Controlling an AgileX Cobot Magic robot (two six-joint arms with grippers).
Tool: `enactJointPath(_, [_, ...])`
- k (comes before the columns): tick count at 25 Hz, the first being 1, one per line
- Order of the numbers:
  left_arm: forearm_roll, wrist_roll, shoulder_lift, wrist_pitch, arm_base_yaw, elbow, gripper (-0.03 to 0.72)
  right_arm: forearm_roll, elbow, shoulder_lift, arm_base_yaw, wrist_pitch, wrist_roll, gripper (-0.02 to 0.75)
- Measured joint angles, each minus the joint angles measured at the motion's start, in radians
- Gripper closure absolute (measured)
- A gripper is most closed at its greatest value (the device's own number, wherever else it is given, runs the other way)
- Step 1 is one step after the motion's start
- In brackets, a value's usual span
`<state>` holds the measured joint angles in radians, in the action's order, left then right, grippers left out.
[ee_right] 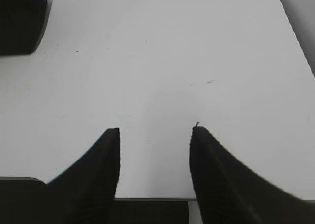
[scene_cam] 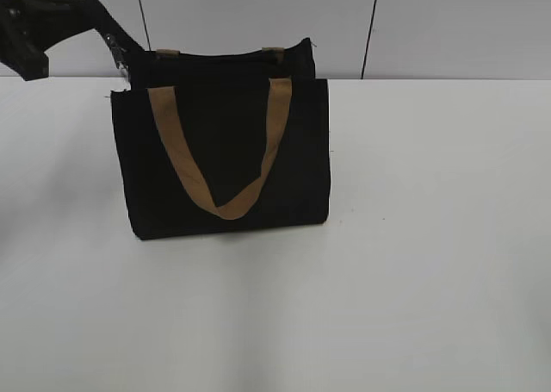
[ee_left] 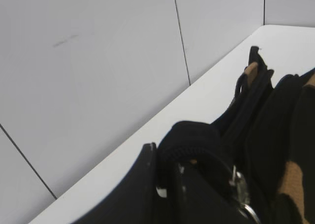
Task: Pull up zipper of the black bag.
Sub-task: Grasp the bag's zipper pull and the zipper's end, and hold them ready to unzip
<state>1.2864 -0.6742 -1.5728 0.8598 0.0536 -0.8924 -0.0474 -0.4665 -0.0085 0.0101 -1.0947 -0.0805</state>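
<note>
The black bag (scene_cam: pixel 225 142) stands upright on the white table, its tan strap handle (scene_cam: pixel 176 155) hanging down the front. My left gripper (scene_cam: pixel 120 63) is at the bag's top left corner. In the left wrist view it (ee_left: pixel 162 157) is shut on a fold of black fabric at the end of the bag (ee_left: pixel 275 125). The zipper (ee_left: pixel 246 103) runs away along the top edge, and its small silver pull tab (ee_left: pixel 239 183) lies just right of the fingers. My right gripper (ee_right: pixel 155 130) is open and empty above bare table; it does not show in the exterior view.
The white table (scene_cam: pixel 430 237) stretches out in front of and to the right of the bag. A grey panelled wall (scene_cam: pixel 448 21) stands close behind the bag. A corner of the bag (ee_right: pixel 19 17) shows at the top left of the right wrist view.
</note>
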Motion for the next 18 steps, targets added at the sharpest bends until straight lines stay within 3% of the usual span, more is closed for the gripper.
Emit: enactJointPath(18, [0.002,-0.022,0.040,0.002,-0.005,0.000,0.664,0.000,0.000,0.000,0.000,0.000,0.000,0.381])
